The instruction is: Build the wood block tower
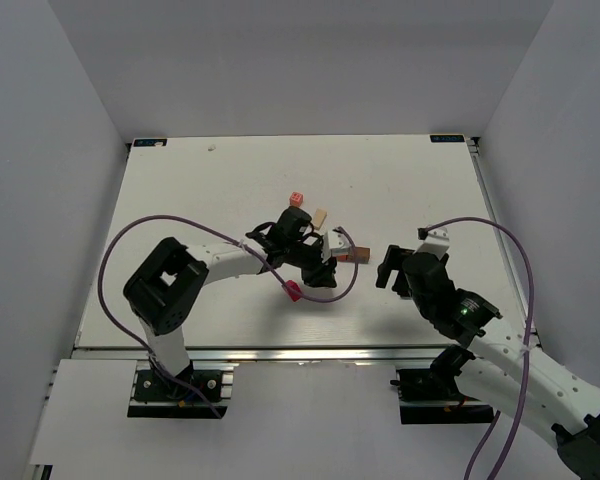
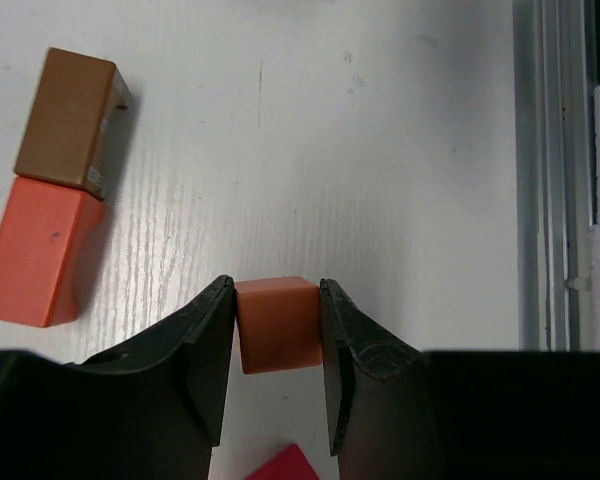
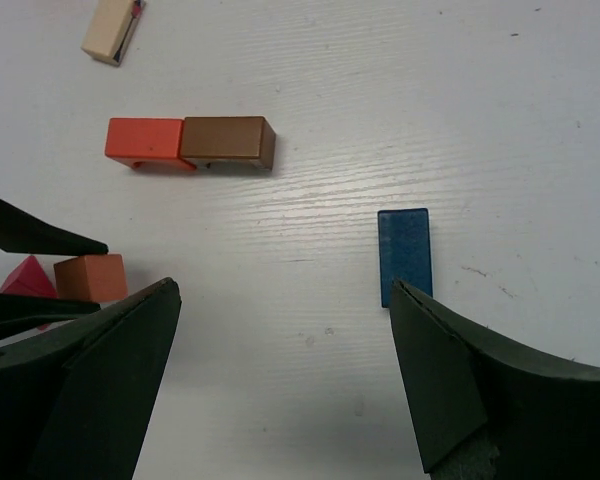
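My left gripper is shut on a pink-orange cube, held low over the table; it also shows in the right wrist view. An orange-red block and a brown block lie end to end on the table, right of that gripper. A magenta-red block lies just left of the cube. My right gripper is open and empty over bare table. A blue bar lies flat by its right finger. No stack shows.
A tan block and a salmon cube lie farther back on the white table. The left arm's purple cable loops beside the magenta-red block. Grey walls enclose the table on three sides.
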